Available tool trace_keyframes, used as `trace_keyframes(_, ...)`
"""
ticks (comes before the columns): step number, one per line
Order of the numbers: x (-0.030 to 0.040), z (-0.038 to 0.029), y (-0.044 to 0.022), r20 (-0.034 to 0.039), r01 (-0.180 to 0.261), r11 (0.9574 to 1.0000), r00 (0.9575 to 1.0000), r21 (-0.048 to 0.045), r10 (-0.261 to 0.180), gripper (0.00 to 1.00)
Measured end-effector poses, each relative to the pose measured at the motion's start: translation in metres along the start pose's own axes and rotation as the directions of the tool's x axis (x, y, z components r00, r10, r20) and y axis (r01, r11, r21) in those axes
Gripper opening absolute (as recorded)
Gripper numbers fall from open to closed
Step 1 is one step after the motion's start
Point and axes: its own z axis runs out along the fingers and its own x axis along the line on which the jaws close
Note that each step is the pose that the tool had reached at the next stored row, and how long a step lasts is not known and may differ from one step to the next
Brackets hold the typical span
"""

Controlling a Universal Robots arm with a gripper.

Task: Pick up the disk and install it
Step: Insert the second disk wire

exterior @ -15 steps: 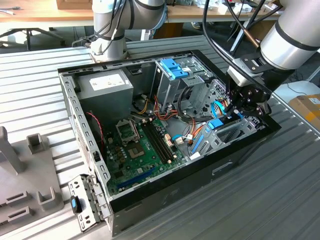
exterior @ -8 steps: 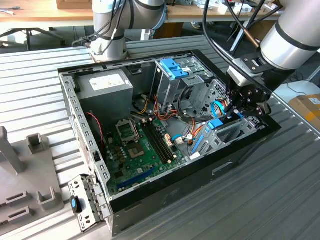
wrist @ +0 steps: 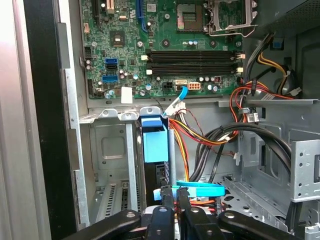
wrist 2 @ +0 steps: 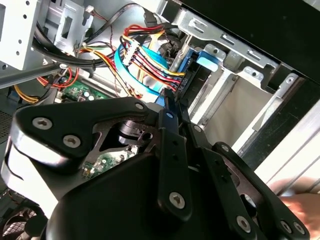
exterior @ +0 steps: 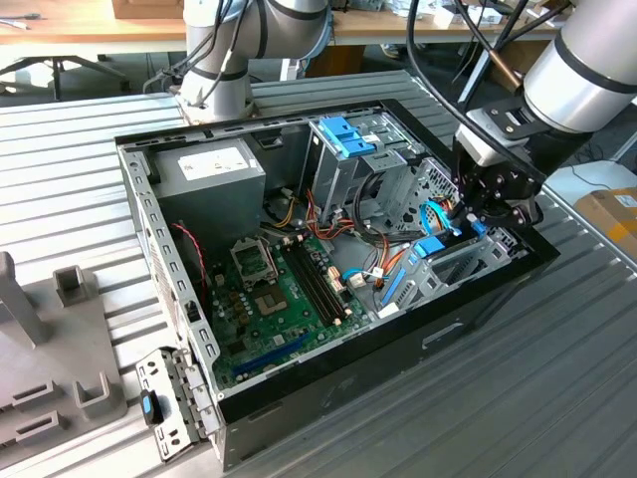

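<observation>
Fig. Gripper at the drive bay of the computer case (exterior: 398,344). I see the disk (wrist: 153,146) standing on edge in the low bay, at about 4 o'clock of the case in the exterior view, its light-blue bracket facing the arm. The gripper (wrist: 175,194) has its fingers drawn together, and they appear empty, beside the end of the disk and its bracket. I judge the main hazard to be the bundle of cables (wrist: 202,135) just beside the bay: a tilted disk could snag them or jam against the metal rails. A narrow grip could also let the bracket slip or twist. The motherboard (exterior: 289,284) lies near, at 8 o'clock from the gripper, and an overshoot could strike it. The arm (exterior: 582,65) reaches in from 2 o'clock, its wrist bent down into the case corner.
</observation>
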Motion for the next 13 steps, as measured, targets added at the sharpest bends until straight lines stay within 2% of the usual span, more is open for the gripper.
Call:
trace_keyframes(2, 0.0004, 0.0010, 0.0001, 0.0033, 0.000, 1.0000, 1.0000, -0.0001, 0.000, 0.18)
trace_keyframes(5, 0.0006, 0.0017, 0.0002, 0.0034, 0.000, 1.0000, 1.0000, 0.0002, 0.000, 0.18)
trace_keyframes(13, -0.0015, -0.0125, -0.0009, 0.0034, 0.000, 1.0000, 1.0000, 0.0002, 0.000, 0.18)
